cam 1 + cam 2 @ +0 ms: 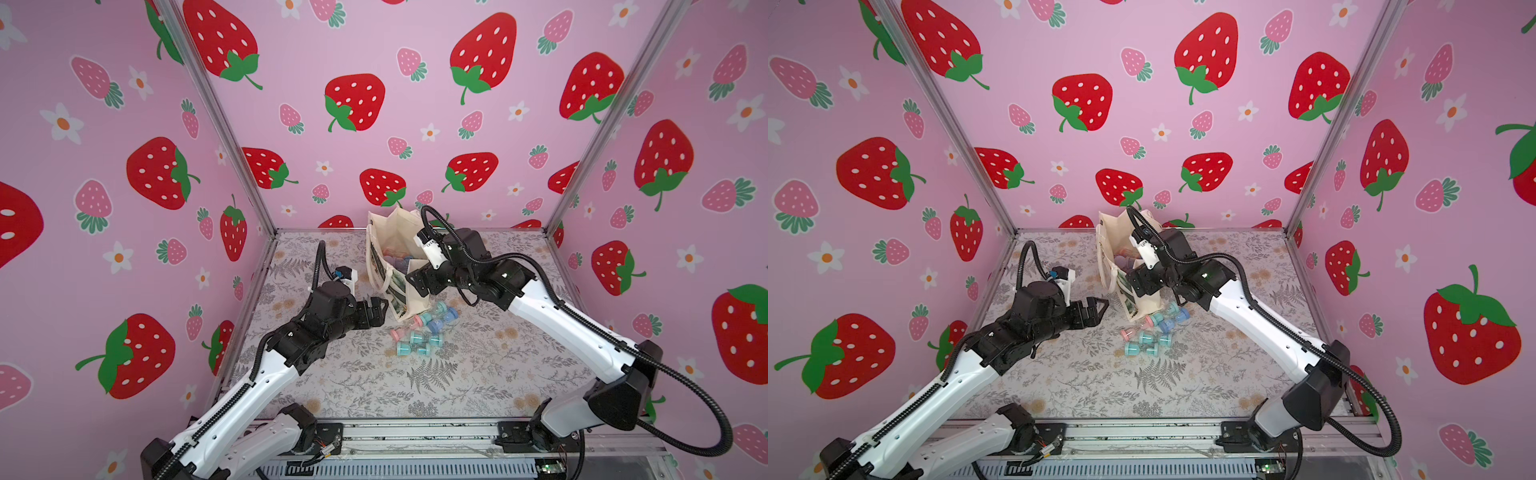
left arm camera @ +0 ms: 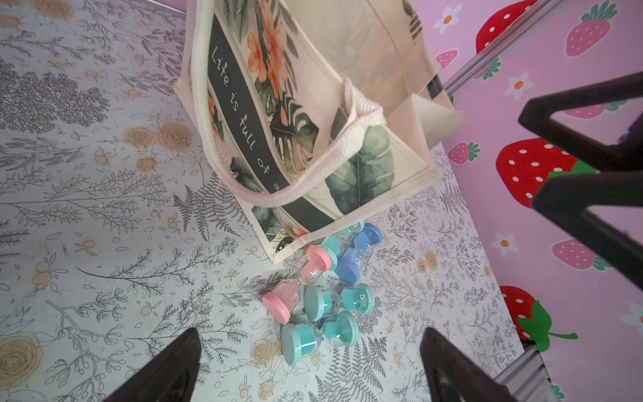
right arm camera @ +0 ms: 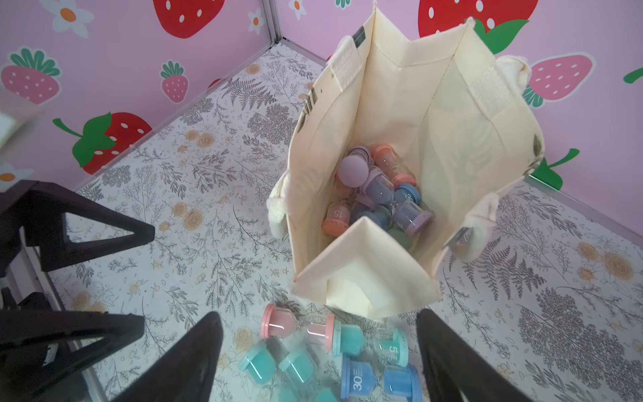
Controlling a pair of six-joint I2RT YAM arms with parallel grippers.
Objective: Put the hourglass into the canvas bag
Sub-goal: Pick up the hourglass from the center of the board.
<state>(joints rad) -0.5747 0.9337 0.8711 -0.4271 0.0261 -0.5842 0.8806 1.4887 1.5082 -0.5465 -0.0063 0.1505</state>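
Note:
The canvas bag [image 1: 388, 266] stands upright at the back middle of the table, mouth open, and several hourglasses [image 3: 375, 188] lie inside it. More hourglasses lie in a heap on the table by its front corner: a pink hourglass [image 2: 299, 282], teal ones [image 2: 339, 301] and a blue one [image 2: 358, 254]. My right gripper [image 3: 317, 313] hangs open and empty above the bag's near edge and that heap. My left gripper [image 2: 310, 330] is open and empty, raised to the left of the bag [image 2: 278, 115], pointing at the heap.
The table carries a grey floral cover [image 1: 415, 386]. Pink strawberry-print walls [image 1: 374, 104] close in the back and both sides, with metal posts [image 1: 582, 174] at the corners. The bag's cream handle [image 2: 222, 163] droops over its front.

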